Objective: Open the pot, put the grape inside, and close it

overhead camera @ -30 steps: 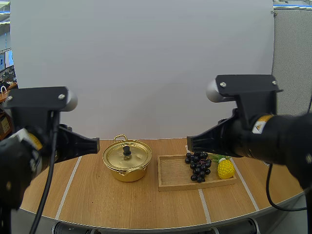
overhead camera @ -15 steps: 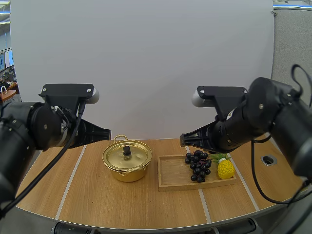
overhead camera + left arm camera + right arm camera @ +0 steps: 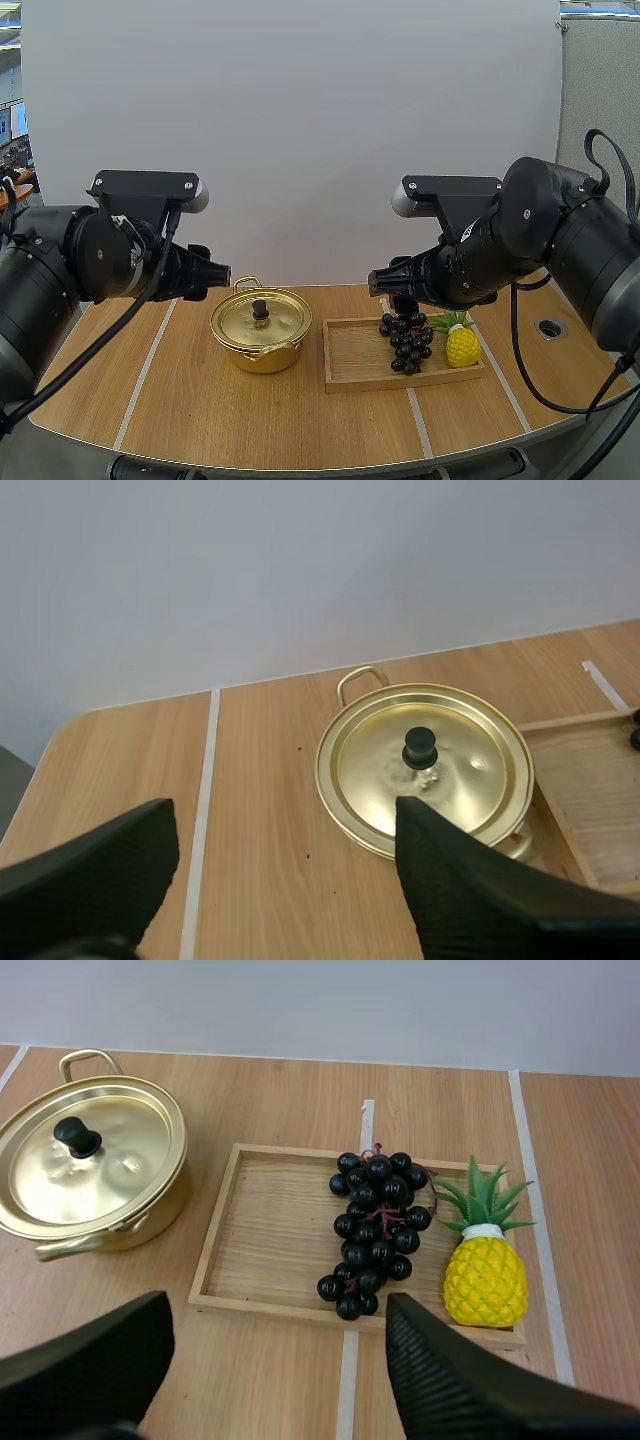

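The left arm (image 3: 100, 262) is held above the left part of the light wooden bench (image 3: 190, 400), with the left jaws raised clear of the surface, just left of the pot. In the left wrist view, its two black fingers (image 3: 95, 870) are set wide apart, ribbed inner faces turned to each other, and nothing is gripped between them. A round gold-coloured metal pot (image 3: 261, 332) is placed on the bench near its middle. The pot is closed by a matching flat gold lid (image 3: 275, 318), which is fitted with a small black knob (image 3: 260, 309) at its centre. A shallow rectangular wooden tray (image 3: 355, 365) is set just to the right of the pot, apart from it. A bunch of dark purple grapes (image 3: 406, 343) is laid in the right half of the tray. A yellow toy pineapple with a green crown (image 3: 462, 346) is located at the right end of the tray, just beside the grapes. The right arm (image 3: 520, 240) is held above the right part of the bench, with the right jaws positioned over the far edge of the tray, near the grapes. In the right wrist view these jaws are likewise spread wide and are empty.
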{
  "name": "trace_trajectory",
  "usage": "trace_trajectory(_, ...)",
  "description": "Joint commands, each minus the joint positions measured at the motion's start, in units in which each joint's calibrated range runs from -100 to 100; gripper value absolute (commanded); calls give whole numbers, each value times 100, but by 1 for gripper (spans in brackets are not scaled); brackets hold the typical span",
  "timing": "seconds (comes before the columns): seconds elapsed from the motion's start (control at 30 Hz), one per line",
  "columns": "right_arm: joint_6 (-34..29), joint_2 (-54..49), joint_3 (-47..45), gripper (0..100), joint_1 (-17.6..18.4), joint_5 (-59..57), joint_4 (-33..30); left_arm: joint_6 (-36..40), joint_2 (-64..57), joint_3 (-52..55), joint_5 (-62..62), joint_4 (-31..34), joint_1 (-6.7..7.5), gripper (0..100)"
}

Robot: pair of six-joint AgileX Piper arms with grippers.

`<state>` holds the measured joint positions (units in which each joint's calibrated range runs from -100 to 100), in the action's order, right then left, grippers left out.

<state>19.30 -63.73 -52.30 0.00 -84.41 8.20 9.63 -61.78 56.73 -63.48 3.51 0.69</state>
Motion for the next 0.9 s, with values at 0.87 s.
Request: trace_trajectory(0.87, 0, -30, 50, 100, -19, -11, 135, -4173, 4417, -2352, -677, -2602, 16, 100)
